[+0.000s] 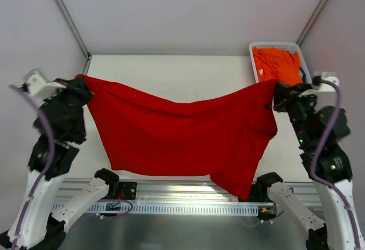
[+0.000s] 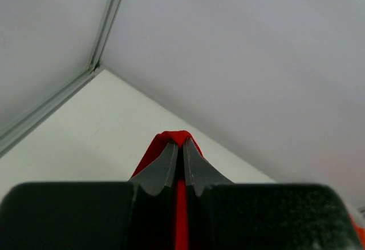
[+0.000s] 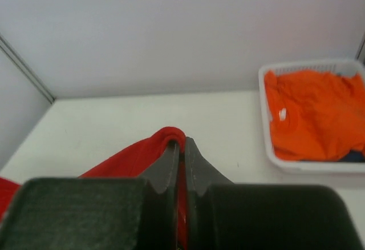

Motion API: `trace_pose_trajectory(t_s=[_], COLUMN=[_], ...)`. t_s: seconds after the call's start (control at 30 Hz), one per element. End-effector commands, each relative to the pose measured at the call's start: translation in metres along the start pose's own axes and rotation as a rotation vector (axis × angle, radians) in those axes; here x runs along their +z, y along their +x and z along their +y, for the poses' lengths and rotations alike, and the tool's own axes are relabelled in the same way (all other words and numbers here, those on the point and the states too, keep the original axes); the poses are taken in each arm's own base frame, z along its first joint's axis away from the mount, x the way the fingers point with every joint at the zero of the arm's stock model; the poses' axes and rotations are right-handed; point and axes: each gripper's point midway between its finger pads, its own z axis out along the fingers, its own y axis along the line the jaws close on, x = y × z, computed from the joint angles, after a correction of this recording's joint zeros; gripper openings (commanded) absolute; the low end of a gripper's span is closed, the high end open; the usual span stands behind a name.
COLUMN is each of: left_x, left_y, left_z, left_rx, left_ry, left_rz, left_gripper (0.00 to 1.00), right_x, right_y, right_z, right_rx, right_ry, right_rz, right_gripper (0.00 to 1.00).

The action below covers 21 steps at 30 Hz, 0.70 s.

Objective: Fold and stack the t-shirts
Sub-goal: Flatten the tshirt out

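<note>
Two grippers are holding one garment between them. At the left edge of the tabletop [image 1: 171,73], the left gripper [image 1: 81,81] is pinching one corner of the red t-shirt [image 1: 182,136], its jaws pressed together on a small peak of cloth. The shirt is hanging spread in the air above the tabletop's near half, sagging in the middle, with its lowest part drooping past the near edge toward the right. Holding it at two separated points is letting its own weight pull the cloth flat, probably in preparation for laying it out before the first fold. At the right edge, the right gripper [image 1: 277,90] is pinching the opposite corner in the same way, jaws closed on red cloth. In the far right corner, the orange t-shirt [image 1: 276,64] is lying crumpled in the white basket [image 1: 272,45], with a dark blue cloth [image 3: 351,156] showing beneath it. No stack is in view yet.
</note>
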Motion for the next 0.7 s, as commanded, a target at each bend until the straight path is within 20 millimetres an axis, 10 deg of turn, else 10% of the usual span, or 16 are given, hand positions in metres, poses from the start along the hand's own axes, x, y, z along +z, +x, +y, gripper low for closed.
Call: trace_pose_trajectory(t_s=[0.0,0.33,0.43,0.47,0.53,0.57,0.6,0.67], left_x=[0.033,0.130,0.175,0.189,0.225,0.250,0.254,0.270], left_y=[0.074,0.234,0.279,0.316,0.316,0.329,0.336,0.347], left_z=[0.000,0.042,0.062,0.075,0.069,0.060,0.066,0.063], left_rx=[0.067,0.230,0.297,0.362,0.380,0.381,0.415,0.460], left_ry=[-0.086,-0.269,-0.343,-0.364,-0.354,-0.342,-0.359,-0.354], left_rz=[0.117,0.300,0.366,0.445,0.445,0.460,0.501,0.525], left_gripper=[0.00,0.00,0.00,0.00,0.00,0.16,0.41,0.87], right_x=[0.036,0.145,0.184,0.198,0.229,0.239,0.254,0.261], right_y=[0.051,0.236,0.254,0.287,0.285,0.318,0.306,0.322], right_z=[0.000,-0.021,-0.022,-0.029,-0.023,-0.028,-0.025,-0.030], right_rx=[0.037,-0.079,-0.119,-0.140,-0.148,-0.174,-0.187,-0.217], right_ry=[0.016,0.115,0.138,0.160,0.153,0.166,0.177,0.201], right_rz=[0.117,0.522,0.565,0.640,0.644,0.727,0.735,0.784], right_gripper=[0.00,0.00,0.00,0.00,0.00,0.03,0.15,0.56])
